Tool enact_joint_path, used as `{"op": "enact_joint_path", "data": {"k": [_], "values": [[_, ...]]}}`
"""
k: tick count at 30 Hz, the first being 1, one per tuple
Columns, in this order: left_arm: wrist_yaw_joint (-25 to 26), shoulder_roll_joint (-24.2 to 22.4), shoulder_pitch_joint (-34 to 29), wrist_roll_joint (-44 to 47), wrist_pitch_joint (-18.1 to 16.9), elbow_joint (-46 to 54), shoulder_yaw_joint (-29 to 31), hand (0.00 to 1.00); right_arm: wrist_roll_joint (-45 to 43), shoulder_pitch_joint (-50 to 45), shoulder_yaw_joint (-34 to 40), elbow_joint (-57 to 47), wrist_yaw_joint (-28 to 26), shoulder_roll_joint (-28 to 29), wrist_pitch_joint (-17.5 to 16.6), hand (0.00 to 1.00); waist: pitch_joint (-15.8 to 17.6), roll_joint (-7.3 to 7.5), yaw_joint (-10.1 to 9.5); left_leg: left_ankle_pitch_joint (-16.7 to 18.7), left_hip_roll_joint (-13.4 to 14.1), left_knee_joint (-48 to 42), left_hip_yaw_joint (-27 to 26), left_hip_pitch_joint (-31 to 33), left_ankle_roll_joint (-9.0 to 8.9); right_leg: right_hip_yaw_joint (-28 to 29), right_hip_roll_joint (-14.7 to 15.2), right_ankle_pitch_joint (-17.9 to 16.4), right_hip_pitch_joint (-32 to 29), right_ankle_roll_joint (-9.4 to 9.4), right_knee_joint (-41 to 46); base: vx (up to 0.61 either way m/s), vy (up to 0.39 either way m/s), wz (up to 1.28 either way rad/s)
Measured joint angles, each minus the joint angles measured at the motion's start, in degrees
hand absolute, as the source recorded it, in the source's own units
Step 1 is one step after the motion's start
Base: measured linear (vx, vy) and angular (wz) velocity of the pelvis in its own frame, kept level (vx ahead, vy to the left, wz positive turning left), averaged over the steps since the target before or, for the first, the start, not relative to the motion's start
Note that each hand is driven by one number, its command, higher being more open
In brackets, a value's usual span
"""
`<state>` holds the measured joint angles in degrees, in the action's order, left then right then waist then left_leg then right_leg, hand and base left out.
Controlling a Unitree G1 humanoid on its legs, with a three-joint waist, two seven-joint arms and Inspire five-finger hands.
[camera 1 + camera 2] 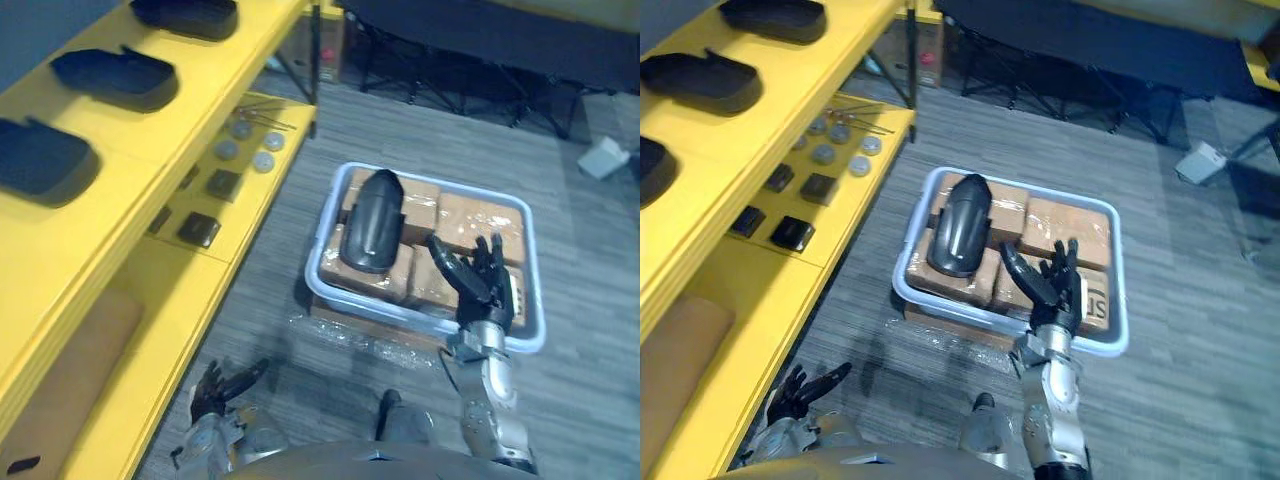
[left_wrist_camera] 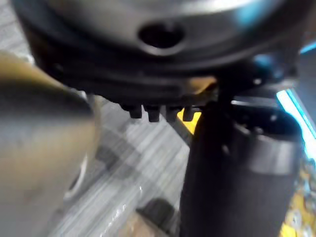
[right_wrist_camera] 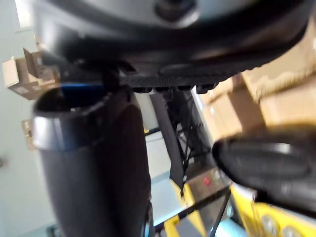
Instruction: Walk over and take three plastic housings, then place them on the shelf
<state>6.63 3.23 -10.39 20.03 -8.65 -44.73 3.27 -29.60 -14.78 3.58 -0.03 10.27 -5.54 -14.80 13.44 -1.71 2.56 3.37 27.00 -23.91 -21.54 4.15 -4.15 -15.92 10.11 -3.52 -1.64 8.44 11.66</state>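
While the yellow shelf [image 1: 215,70] carries three dark housings [image 1: 115,78] along its top tier, the pale bin [image 1: 530,340] on the floor holds cardboard boxes [image 1: 480,220]. One plastic housing [image 1: 372,222] lies on them toward the bin's far left corner. The right hand [image 1: 483,280] hovers over the bin's near right edge, fingers spread and empty, apart from that housing. The left hand [image 1: 222,388] hangs low beside the shelf, loosely open and holding nothing. The domed, glossy shell could likely slide on the uneven boxes or slip from a one-sided grip.

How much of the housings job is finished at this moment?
Done: three black housings lie on the yellow shelf. In hand: nothing; the right hand is open over the crate, the left hand open, low. Left: one; a fourth housing lies in the crate.
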Motion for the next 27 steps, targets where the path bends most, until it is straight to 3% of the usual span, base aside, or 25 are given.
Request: {"op": "enact_joint_path", "data": {"k": [1,2,3,4,7,8,9,11,16,20,22,27], "values": [[-0.81,0.05,-0.43,-0.06,-0.02,0.73,-1.32,1.00,-0.02,-1.42,1.46,0.00,-0.46,-0.41,0.60,1.00,0.32,0.50,0.57,-2.63,-0.10,0.11,0.13,-0.55,0.62,0.86,-0.21,-0.22,0.83,-0.86,-0.53,-0.03,-0.255,-0.17],[-1.27,0.08,-0.53,-0.12,0.02,0.99,-2.32,1.00,-0.06,-1.93,2.36,0.00,-0.63,-0.59,0.65,1.00,0.37,0.55,0.71,-2.01,-0.93,-0.08,1.01,-0.78,-0.13,1.69,0.14,-0.23,1.07,-1.01,-0.98,-0.03,-0.132,-0.48],[-2.40,-0.18,-0.96,-0.15,-0.03,2.47,-4.29,1.00,-0.11,-2.09,4.06,0.03,-0.91,-1.52,0.82,1.00,0.37,0.18,0.65,1.20,-4.91,-0.07,3.71,-1.01,-1.46,3.56,0.47,-0.25,0.58,-1.53,-1.72,-0.04,-0.036,-0.75],[-4.30,-0.01,-1.37,-0.33,-0.10,4.30,-7.12,1.00,-0.12,-1.59,4.90,0.52,-1.34,-2.68,1.16,1.00,0.56,-0.34,0.50,4.63,-9.66,-0.08,6.72,-0.80,-1.35,5.56,0.28,0.13,0.10,-2.03,-2.45,-0.04,0.007,-0.85],[-6.16,-0.04,-1.40,-0.68,-0.07,7.06,-10.94,1.00,0.05,0.63,4.70,5.41,-1.76,-4.09,2.27,1.00,0.55,-0.56,-0.87,10.64,-16.68,2.14,10.69,-1.01,-1.03,8.70,-0.43,0.75,-1.64,-2.42,-2.73,-0.02,0.068,-0.87],[-6.13,0.17,-1.15,-1.10,-0.05,7.12,-11.37,1.00,0.05,1.47,4.70,6.70,-1.34,-3.98,2.36,1.00,0.38,-0.83,-0.93,11.25,-16.97,3.03,10.85,-1.88,-1.94,8.97,-0.29,1.15,-2.17,-1.72,-2.68,0.00,0.099,-0.74],[-5.85,0.74,-0.51,-2.00,0.11,6.75,-11.79,1.00,0.27,2.72,4.17,8.73,-0.28,-3.66,3.23,1.00,0.72,0.20,-0.91,11.05,-17.85,4.15,9.44,-2.79,-1.47,9.74,0.25,1.99,-2.57,-0.86,-2.98,0.02,0.052,-0.40],[-5.41,0.99,-0.16,-2.70,0.20,6.45,-11.77,1.00,3.52,4.27,3.48,10.83,1.40,-3.71,4.61,1.00,1.01,0.28,-1.06,11.26,-18.59,3.13,8.56,-2.63,-0.92,10.27,0.95,3.89,-2.82,0.50,-3.63,0.05,0.086,-0.35],[-1.40,2.64,1.37,-5.10,1.32,4.83,-10.41,1.00,4.47,15.36,2.53,21.00,6.68,-4.19,7.69,1.00,3.42,-0.17,-3.37,11.36,-19.51,2.02,11.07,-2.58,-0.58,9.04,0.94,5.87,-1.25,0.38,-5.99,0.05,0.049,-0.10],[0.31,3.63,2.31,-4.68,1.23,4.94,-6.93,1.00,4.42,27.20,3.05,26.42,10.22,-6.99,8.12,1.00,7.84,1.40,-6.03,11.36,-19.48,0.51,14.74,1.47,-0.58,6.50,0.61,7.43,-2.18,0.02,-7.65,-0.08,-0.020,0.31],[0.37,3.54,3.76,-2.49,1.20,5.60,-3.87,1.00,4.47,35.37,4.88,28.26,11.74,-10.36,8.22,1.00,11.27,1.87,-8.71,11.37,-19.77,-0.93,16.71,4.69,-0.57,5.27,0.50,9.23,-3.12,-0.04,-9.20,-0.12,0.014,0.26],[-0.28,3.61,2.84,-1.37,1.14,2.55,-0.05,1.00,5.15,47.32,4.60,33.30,12.90,-16.39,9.86,1.00,12.79,1.40,-11.13,11.68,-20.20,-4.64,19.42,9.68,-0.03,3.21,0.62,10.26,-4.60,0.01,-9.81,-0.08,0.048,0.22]]}}
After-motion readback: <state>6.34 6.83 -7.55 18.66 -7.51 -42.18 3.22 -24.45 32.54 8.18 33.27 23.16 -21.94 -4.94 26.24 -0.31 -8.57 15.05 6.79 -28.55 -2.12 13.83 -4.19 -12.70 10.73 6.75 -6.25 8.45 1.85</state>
